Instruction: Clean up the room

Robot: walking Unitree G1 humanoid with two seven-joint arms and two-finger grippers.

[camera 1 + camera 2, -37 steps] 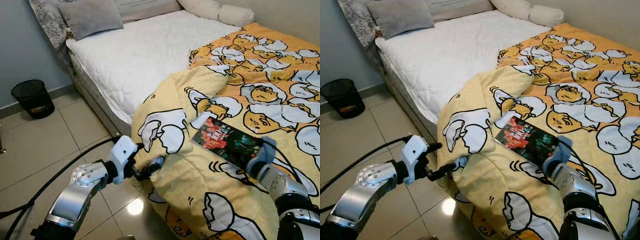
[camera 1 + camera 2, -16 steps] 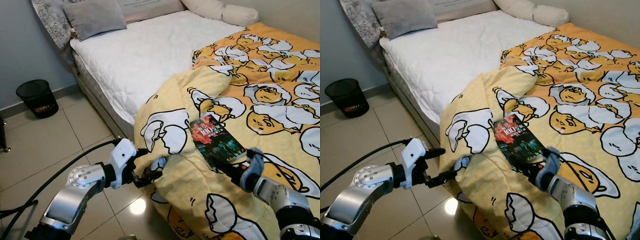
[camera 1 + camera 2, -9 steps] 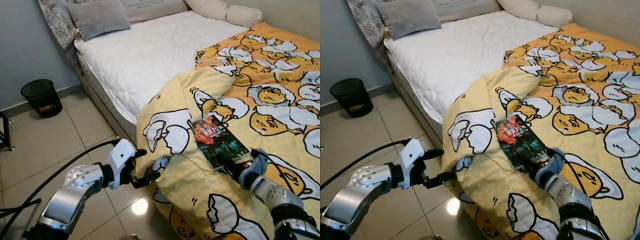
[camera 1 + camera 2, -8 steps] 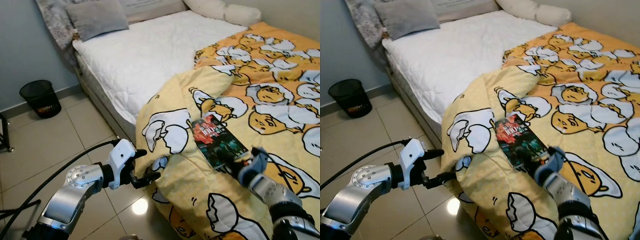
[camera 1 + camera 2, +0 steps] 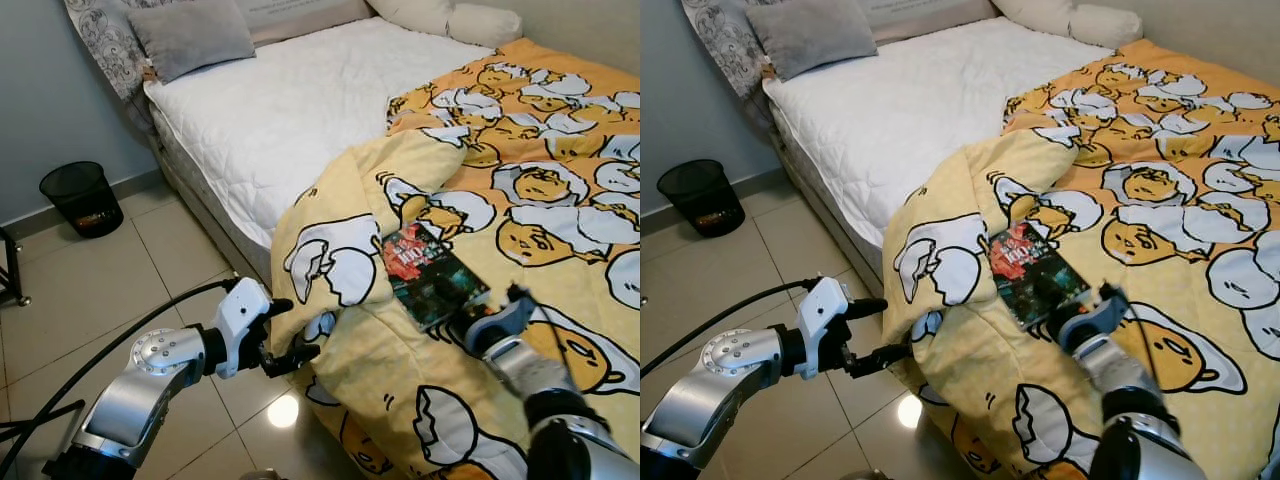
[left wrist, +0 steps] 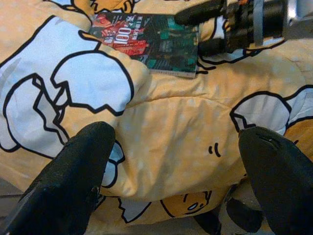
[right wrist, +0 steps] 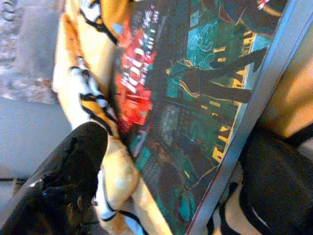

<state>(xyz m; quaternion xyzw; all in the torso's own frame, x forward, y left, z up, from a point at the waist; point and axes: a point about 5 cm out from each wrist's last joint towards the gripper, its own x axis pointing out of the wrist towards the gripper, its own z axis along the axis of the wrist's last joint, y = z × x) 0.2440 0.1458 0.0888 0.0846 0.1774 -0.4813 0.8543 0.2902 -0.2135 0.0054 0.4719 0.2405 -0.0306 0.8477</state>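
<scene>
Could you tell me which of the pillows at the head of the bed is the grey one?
The plain grey square pillow at the bed's left corner; the cream pillow lies toward the right.

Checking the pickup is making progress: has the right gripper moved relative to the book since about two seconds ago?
Yes. The right gripper has shifted at the book: earlier it sat over the right end; now its open fingers bracket the near edge.

Robot body: two silver arms, black two-finger grippers.
Left arm (image 5: 150,385): brushed silver shell, round joint cap ringed with small screws, white wrist block, black cable (image 5: 120,345) trailing to the floor. Left gripper (image 5: 290,335): long matte-black fingers (image 6: 73,183), rounded tips. Right arm (image 5: 1130,400): silver segments, dark joint collar, grey-blue wrist housing, thin black wire along it. Right gripper (image 5: 1060,322): black fingers.
</scene>
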